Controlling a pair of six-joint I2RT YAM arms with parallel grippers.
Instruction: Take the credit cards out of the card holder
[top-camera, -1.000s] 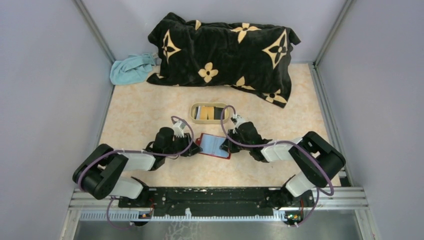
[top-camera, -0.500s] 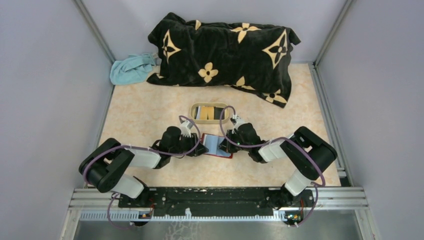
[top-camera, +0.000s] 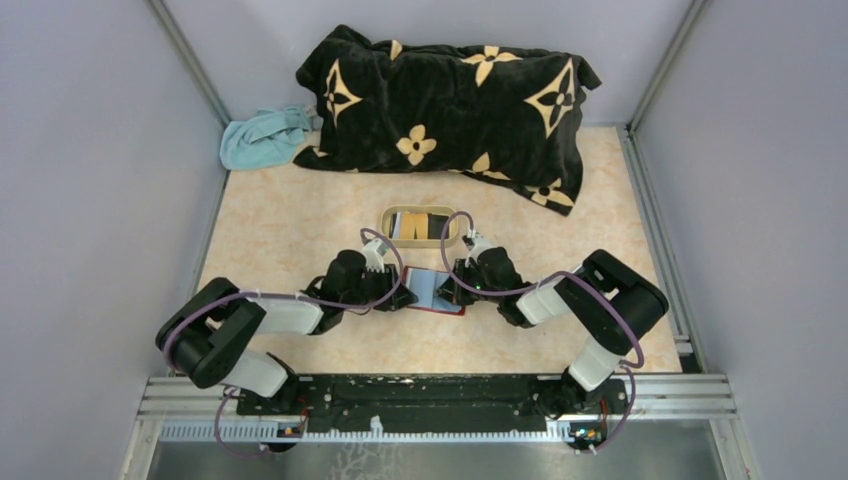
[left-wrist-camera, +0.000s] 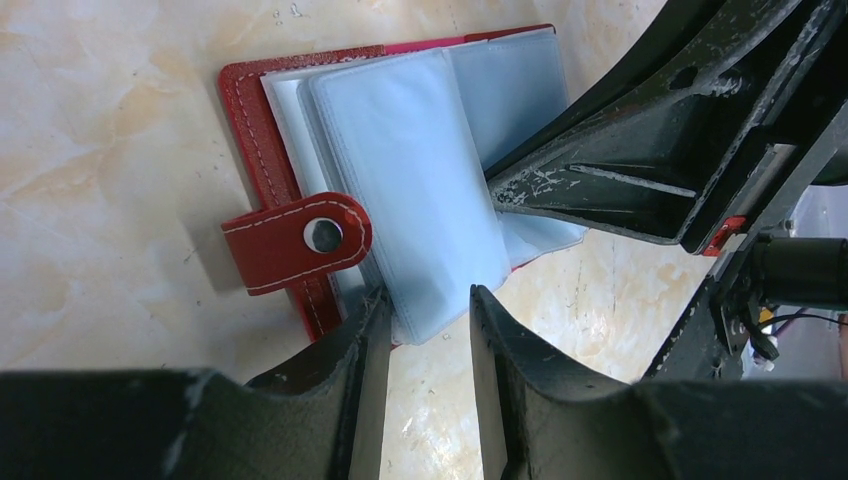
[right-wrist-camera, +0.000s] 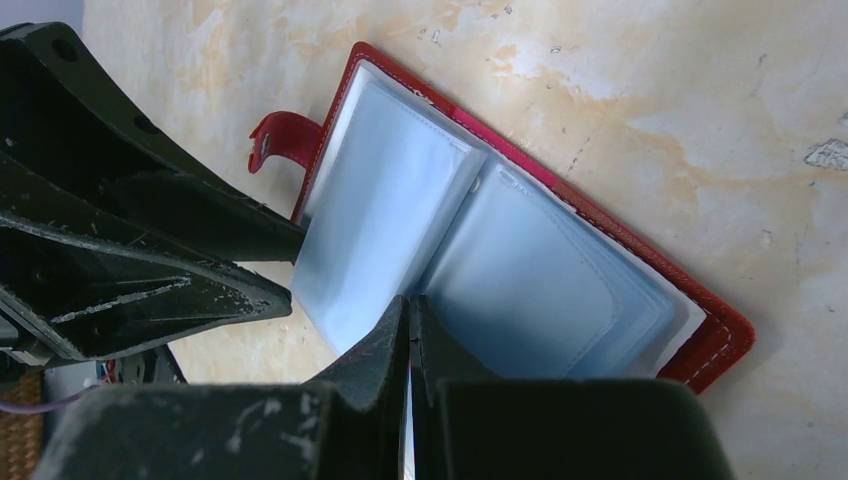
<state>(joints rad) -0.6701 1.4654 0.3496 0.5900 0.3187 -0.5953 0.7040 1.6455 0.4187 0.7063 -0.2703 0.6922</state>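
Since a second ago the left hand (left-wrist-camera: 428, 300) has slid right to the open red wallet (left-wrist-camera: 245, 120) lying flat mid-bench (top-camera: 300, 215), fingers apart astride its clear sleeves (left-wrist-camera: 400, 170), while the right hand (right-wrist-camera: 410, 310), fingers pressed together, pins the fold opposite.

From above, the left gripper (top-camera: 404, 298) and right gripper (top-camera: 446, 293) cover only part of the wallet (top-camera: 430, 290), the cards (top-camera: 425, 225) in the tray (top-camera: 386, 227) beyond it are too small to count, and its cloudy sleeves (left-wrist-camera: 420, 180) do not show whether cards sit inside.
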